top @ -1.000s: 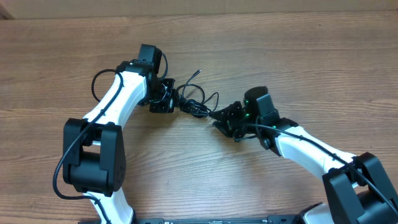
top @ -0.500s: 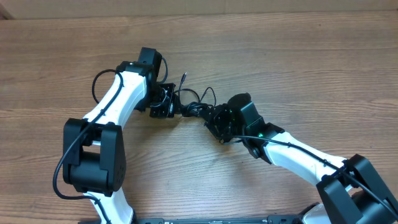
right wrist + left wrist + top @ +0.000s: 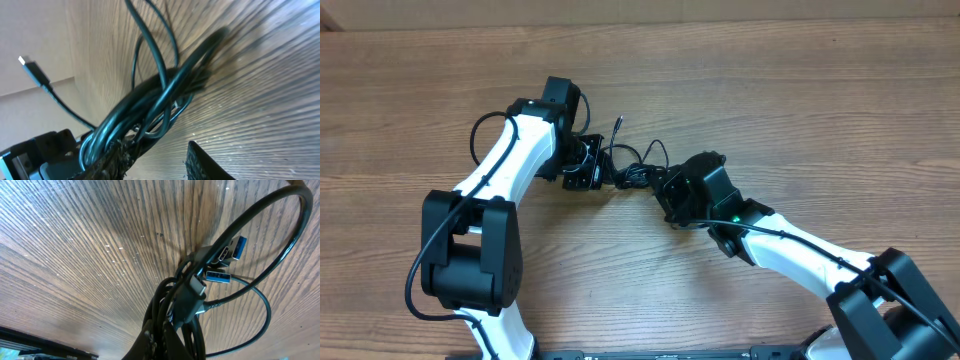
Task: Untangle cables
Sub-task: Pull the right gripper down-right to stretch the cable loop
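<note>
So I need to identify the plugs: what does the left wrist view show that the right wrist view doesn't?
Only the left wrist view shows two blue-tongued USB plugs close up, beside a grey plug in the clump. Only the right wrist view shows a loose cable end with a small plug sticking out clear of the clump, and the right gripper with its jaws apart. Both show the tangled black cables over the wooden table.
</note>
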{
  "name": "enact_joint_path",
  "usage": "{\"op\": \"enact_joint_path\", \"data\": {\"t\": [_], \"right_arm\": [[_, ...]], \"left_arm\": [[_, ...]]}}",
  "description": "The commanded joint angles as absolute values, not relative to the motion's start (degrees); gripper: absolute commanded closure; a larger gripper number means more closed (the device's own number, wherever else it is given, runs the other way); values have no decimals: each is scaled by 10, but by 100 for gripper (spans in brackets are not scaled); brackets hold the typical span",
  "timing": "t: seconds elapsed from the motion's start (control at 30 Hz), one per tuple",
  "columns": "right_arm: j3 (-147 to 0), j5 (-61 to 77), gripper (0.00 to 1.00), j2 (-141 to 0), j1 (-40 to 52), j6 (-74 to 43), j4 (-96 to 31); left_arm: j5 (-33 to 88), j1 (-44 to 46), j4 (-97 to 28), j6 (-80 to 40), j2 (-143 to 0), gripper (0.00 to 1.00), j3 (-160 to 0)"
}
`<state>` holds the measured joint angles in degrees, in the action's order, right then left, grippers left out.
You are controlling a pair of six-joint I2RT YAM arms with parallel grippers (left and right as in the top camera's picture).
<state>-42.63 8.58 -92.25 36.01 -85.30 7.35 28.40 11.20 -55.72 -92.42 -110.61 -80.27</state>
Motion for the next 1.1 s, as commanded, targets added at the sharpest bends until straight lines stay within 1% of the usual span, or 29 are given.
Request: {"op": "enact_joint_path", "data": {"t": [0.0,0.27,0.47,1.07], "right_arm": [[-428,75,63,-936,370,-853,87],[-428,74,63,-936,374,-853,91],[-428,36,63,-936,387,-853,92],[-428,4,62,-937,387,-853,105]], "left_arm": [[298,113,-559,-913,-1093,96,-808],[296,113,-559,-913,-1093,96,-808],[296,113,-559,-913,-1093,96,-808],[296,113,-559,-913,-1093,96,-808]]}}
